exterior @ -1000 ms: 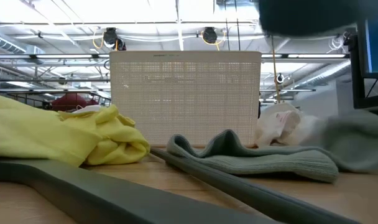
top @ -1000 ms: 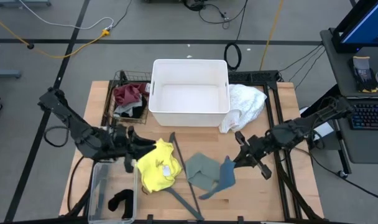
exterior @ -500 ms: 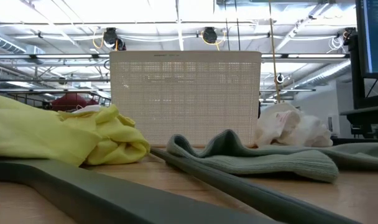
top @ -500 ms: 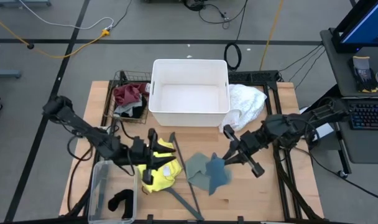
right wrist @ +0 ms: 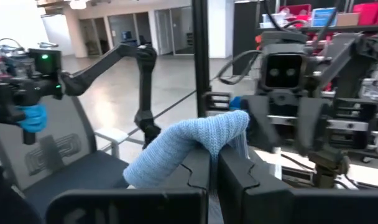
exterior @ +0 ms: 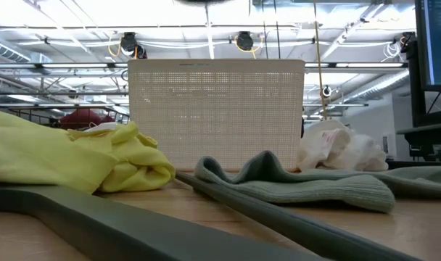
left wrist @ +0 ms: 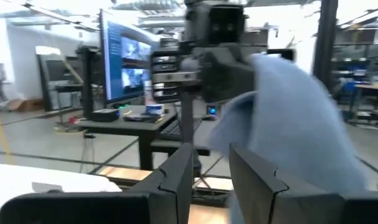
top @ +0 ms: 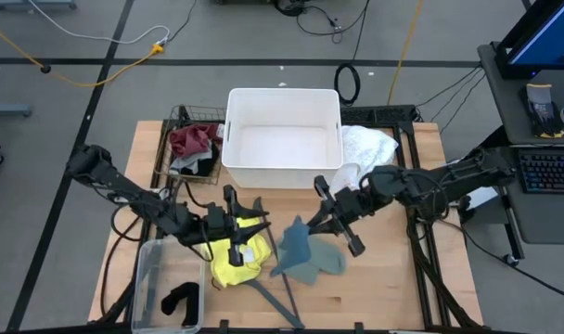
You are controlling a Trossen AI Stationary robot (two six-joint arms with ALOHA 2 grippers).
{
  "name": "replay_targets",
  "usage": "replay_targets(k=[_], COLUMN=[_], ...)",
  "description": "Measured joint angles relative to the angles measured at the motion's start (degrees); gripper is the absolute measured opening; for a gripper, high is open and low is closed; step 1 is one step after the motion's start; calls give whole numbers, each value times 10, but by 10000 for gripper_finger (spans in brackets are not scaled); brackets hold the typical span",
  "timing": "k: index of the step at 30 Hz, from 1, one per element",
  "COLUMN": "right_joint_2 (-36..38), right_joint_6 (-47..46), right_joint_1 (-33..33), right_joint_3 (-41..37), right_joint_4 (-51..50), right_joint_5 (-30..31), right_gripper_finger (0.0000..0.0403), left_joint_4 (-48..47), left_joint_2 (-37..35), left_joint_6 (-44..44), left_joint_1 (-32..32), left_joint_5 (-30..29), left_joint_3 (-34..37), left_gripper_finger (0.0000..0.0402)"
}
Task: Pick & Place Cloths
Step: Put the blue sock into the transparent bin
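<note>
My right gripper (top: 312, 224) is above the table's middle, shut on the teal cloth (top: 291, 250). The cloth hangs over the sage green cloth (top: 328, 263), which lies flat on the table. My left gripper (top: 249, 225) is open above the yellow cloth (top: 234, 266) and points at the right gripper. In the left wrist view its fingers (left wrist: 176, 180) show a gap with nothing in it. The teal cloth (left wrist: 295, 118) hangs just beyond them. The white cloth (top: 365, 148) lies by the white bin's right side. My right gripper pinches the teal cloth between its two shut fingers (right wrist: 198, 171) at a bunched upper part (right wrist: 223, 127), which humps up over the fingertips. The fingers reach in level from the table's right. The rest of the cloth hangs slack below them, lifted clear of the table.
A white bin (top: 282, 92) stands at the far middle. A wire basket (top: 175, 125) on its left holds maroon and other cloths. A clear box (top: 147, 278) at the near left holds a black cloth (top: 180, 299). A dark grey hanger (top: 282, 283) lies between the yellow and sage cloths.
My right gripper has risen and gone toward the table's left, still shut on the teal cloth. The cloth has come up further and now hangs over the sage green one. My left gripper has gone toward the table's right over the yellow cloth and rolled.
</note>
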State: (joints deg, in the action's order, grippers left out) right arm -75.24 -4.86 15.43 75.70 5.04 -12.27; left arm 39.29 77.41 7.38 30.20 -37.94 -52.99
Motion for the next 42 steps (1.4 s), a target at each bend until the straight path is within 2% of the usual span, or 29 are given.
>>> replay_targets(k=[7, 11, 15, 20, 25, 33, 38, 42], right_joint_2=[-20, -27, -27, -27, -27, -27, -33, -36], right_joint_6=[-3, -3, -1, -3, -2, 0, 17, 47], right_joint_1=[-28, -36, -43, -49, -49, -50, -50, -49], right_joint_3=[0, 0, 0, 0, 0, 0, 0, -1], right_joint_4=[27, 46, 47, 70, 85, 85, 89, 80], right_joint_5=[1, 2, 1, 2, 2, 21, 25, 60], right_gripper_finger=[1, 1, 1, 1, 1, 1, 1, 1], left_joint_4=[-1, -2, -3, -24, -31, 6, 58, 72], left_joint_2=[0, 0, 0, 0, 13, 44, 65, 66], left_joint_6=[-49, -95, -94, -112, -154, -155, -157, -172], left_joint_1=[0, 0, 0, -3, -8, -26, -36, -36], left_joint_5=[104, 111, 112, 143, 145, 144, 151, 159], left_joint_3=[0, 0, 0, 0, 0, 0, 0, 0], left_gripper_finger=[108, 108, 109, 111, 147, 226, 246, 248])
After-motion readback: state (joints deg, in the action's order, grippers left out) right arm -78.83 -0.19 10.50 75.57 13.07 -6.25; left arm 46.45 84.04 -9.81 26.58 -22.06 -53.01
